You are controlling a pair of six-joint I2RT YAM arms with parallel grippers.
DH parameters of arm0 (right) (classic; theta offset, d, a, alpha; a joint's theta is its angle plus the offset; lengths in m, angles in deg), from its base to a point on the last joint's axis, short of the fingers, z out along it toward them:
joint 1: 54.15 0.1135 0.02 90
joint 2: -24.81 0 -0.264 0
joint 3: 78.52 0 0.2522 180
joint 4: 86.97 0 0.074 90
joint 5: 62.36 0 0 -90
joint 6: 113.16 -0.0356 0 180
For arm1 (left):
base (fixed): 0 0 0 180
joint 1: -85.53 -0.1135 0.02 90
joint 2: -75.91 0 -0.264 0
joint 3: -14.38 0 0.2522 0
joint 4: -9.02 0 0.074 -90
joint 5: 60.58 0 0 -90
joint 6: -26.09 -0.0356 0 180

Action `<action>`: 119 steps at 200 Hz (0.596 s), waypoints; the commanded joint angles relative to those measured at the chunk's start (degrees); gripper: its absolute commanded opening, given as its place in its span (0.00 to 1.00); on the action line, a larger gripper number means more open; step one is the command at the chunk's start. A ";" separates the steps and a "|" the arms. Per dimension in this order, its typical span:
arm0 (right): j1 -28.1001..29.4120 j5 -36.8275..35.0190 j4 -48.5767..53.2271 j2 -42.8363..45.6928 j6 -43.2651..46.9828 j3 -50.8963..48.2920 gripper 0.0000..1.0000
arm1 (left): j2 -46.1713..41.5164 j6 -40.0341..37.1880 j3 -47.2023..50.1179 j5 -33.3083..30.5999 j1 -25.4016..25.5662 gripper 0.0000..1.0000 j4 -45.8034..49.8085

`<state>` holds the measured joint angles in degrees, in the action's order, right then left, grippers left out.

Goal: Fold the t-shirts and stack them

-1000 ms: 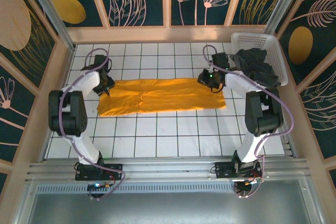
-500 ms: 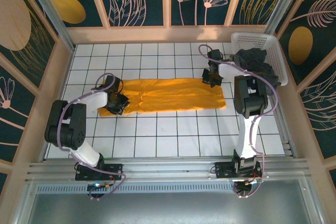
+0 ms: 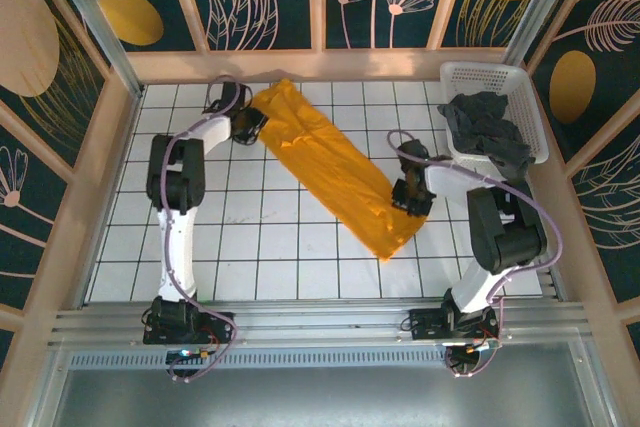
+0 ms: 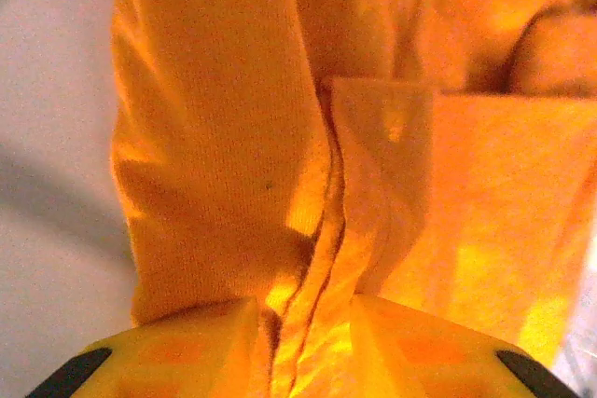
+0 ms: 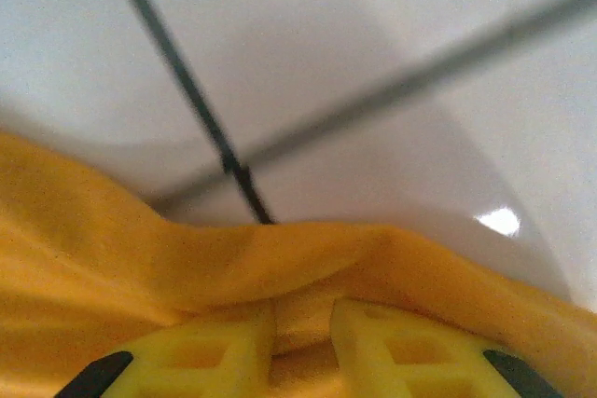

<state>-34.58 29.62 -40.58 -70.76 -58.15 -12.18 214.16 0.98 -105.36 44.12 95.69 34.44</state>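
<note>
**Orange shirt laid out on a slant, both pincers part open around cloth**

Top camera first. The orange t-shirt (image 3: 335,172) is a long folded strip running diagonally over the white tiled bench (image 3: 250,247). It goes from the upper middle-left of the frame down to just right of centre. The left pincer (image 3: 252,123) is at the strip's upper end, close to the top left of the tiles. The right pincer (image 3: 408,197) is against the strip's right-hand edge near its lower end, right of centre. From up here I honestly can't make out how either set of jaws stands.

The dark grey t-shirt (image 3: 488,132) is heaped in the white basket (image 3: 480,69) in the upper right corner, well apart from the orange one.

Left wrist cam: pretty much wall-to-wall orange, with a bit of pale bench down the left side. The two yellow fingers (image 4: 187,351) poke up from the bottom edge. A folded seam of the orange t-shirt (image 4: 233,156) runs straight down into the narrow gap between them. So the left pincer (image 4: 303,347) is part open around the orange cloth.

Right wrist cam: it's a bit blurry. The yellow fingers (image 5: 410,351) are at the bottom again, with a ridge of the orange t-shirt (image 5: 112,240) loose between them. So the right pincer (image 5: 303,342) is part open around it too. Bare bench (image 5: 373,34) with dark grout lines takes up the upper half.
</note>
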 commanded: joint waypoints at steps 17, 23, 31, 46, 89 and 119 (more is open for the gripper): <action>9.00 14.63 6.02 -2.89 -2.22 -3.80 0.30 | 17.70 8.18 -23.56 7.89 5.27 0.34 -5.21; 9.74 15.34 5.52 -2.35 -1.90 -2.74 0.31 | 19.77 9.91 -26.74 8.78 5.69 0.34 -6.64; 9.87 16.70 5.34 -1.86 -1.79 -1.48 0.35 | 22.72 11.93 -30.75 9.55 6.05 0.34 -7.68; 9.06 19.26 6.67 -1.30 -2.36 0.81 0.39 | 25.79 13.93 -36.08 10.43 6.11 0.37 -8.13; 7.84 18.00 10.09 6.41 -2.58 2.61 0.49 | 13.67 -0.29 -31.17 4.89 6.30 0.52 1.50; 6.91 7.09 12.66 11.05 0.79 -0.34 0.51 | -7.07 -6.63 -3.09 -0.75 7.86 0.57 1.42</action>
<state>-26.76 45.27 -32.76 -63.81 -59.70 -11.14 224.22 2.35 -123.50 47.49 102.42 32.76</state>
